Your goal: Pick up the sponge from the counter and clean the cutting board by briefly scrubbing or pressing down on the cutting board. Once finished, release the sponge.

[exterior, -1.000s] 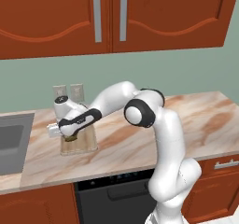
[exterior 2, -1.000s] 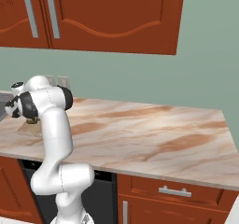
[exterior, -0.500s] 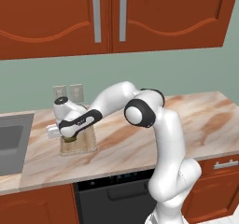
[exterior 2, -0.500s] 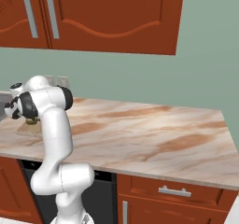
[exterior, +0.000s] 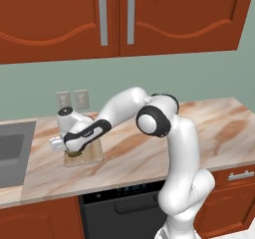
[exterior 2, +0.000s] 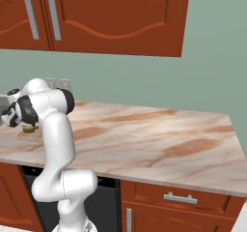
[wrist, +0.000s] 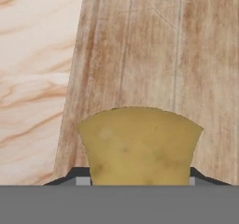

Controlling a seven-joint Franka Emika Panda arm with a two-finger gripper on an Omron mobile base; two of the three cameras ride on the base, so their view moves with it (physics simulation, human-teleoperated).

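Kitchen scene, so from the left base view: the counter [exterior: 149,153] is a long beige-pink marbled slab with orange-brown veins, running under red-brown wall cabinets [exterior: 114,14] with grey handles, against a pale green wall with two outlets [exterior: 72,100]. A grey sink [exterior: 12,151] sits at the far left, and there's a dark oven front [exterior: 124,208] below the worktop. The arm reaches left, its hand low over the cutting board [exterior: 92,153], a small tan slab lying flat around the middle of the counter's depth. Just under the hand you can make out a bit of the sponge [exterior: 74,154]. Right base view: same marble top stretching away to the right, a drawer with a silver handle [exterior 2: 185,197] underneath, and the sponge [exterior 2: 30,127] peeks out as a yellow spot under the arm's hand. Hand view: the gripper [wrist: 140,181] is pinching the sponge [wrist: 140,146], mustard-yellow and right up close, over the board's striped wood grain [wrist: 163,55], with marble [wrist: 32,69] to the left.
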